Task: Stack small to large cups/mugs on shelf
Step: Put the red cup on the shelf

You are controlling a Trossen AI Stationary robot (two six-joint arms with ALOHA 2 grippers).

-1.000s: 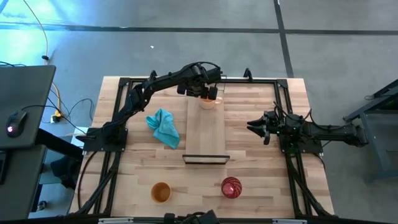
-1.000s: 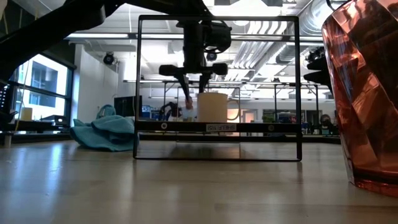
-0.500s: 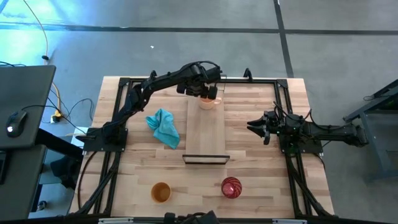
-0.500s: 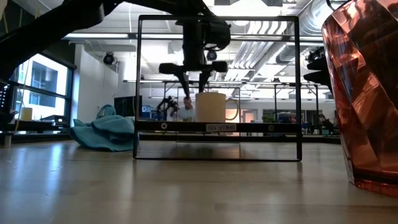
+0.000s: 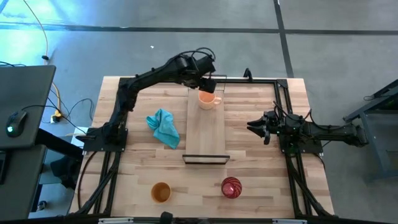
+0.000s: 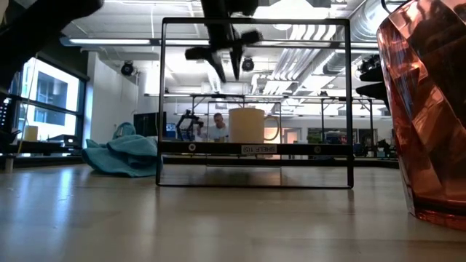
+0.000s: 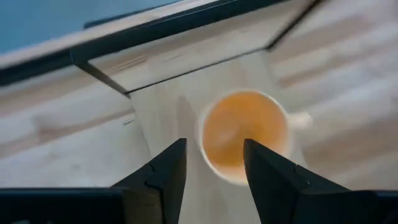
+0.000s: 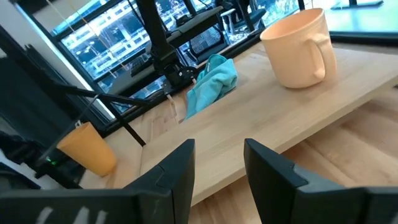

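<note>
- Mug (image 5: pixel 207 99), high view: pale orange, upright on the far end of the shelf (image 5: pixel 206 134), handle toward the right arm. The left gripper (image 5: pixel 206 80) is above it, just beyond its far side, holding nothing. The amber cup (image 5: pixel 161 191) and red cup (image 5: pixel 231 187) stand on the desk (image 5: pixel 261 180) near the front edge, well apart. The right gripper (image 5: pixel 256 127) waits beside the shelf. A teal cloth (image 5: pixel 164 128) lies left of the shelf.
- Low view: the mug (image 6: pixel 247 125) sits alone on the shelf; the left gripper (image 6: pixel 228 64) hangs clear above it, fingers narrowly parted. The red cup (image 6: pixel 426 109) fills the right edge. An open room with ceiling lights and people lies behind.
- Left wrist view: fingers (image 7: pixel 163 177) apart and empty, mug (image 7: pixel 244 135) directly below.
- Right wrist view: fingers (image 8: pixel 177 168) apart and empty, facing mug (image 8: pixel 300 47), cloth and amber cup (image 8: pixel 87 148).
- Step, as judged: first mug placed and released. The next move calls for fetching a second cup from the front and nesting by size.
</note>
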